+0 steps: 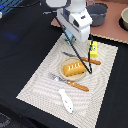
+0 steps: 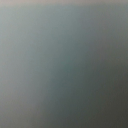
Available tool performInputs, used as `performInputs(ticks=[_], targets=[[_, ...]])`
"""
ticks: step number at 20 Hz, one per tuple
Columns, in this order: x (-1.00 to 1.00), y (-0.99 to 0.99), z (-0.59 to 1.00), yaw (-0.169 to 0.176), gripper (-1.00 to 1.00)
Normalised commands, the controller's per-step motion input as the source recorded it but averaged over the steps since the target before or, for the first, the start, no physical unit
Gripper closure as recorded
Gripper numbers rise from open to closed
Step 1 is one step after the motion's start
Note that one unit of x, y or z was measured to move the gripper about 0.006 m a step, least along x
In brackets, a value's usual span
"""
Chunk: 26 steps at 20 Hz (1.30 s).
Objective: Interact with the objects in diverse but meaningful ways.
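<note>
Claw [image 1: 91, 46] touches light blue object; opening unclear.

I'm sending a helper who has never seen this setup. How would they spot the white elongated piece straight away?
Start at the pale striped placemat on the dark table. A tan plate holding an orange block sits near its middle, with an orange-handled fork beside it. Beyond the fork, at the mat's near edge, lies the white elongated piece, the only all-white, fish-like shape there.

A featureless blur of grey-green fills the wrist view; darker toward one side; no object can be made out.
</note>
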Motion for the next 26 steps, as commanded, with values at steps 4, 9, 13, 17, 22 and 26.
performInputs(ticks=[4, 9, 13, 17, 22, 26], targets=[[0.0, -0.01, -0.06, 0.0, -1.0], [-0.02, 0.03, 0.14, 0.0, -1.0], [-0.02, 0.19, 0.6, 0.0, -1.0], [-0.06, 0.22, 0.69, 0.004, -1.0], [-0.25, 0.34, 0.84, 0.041, -1.0], [-0.12, 0.26, 0.75, 0.048, -1.0]])
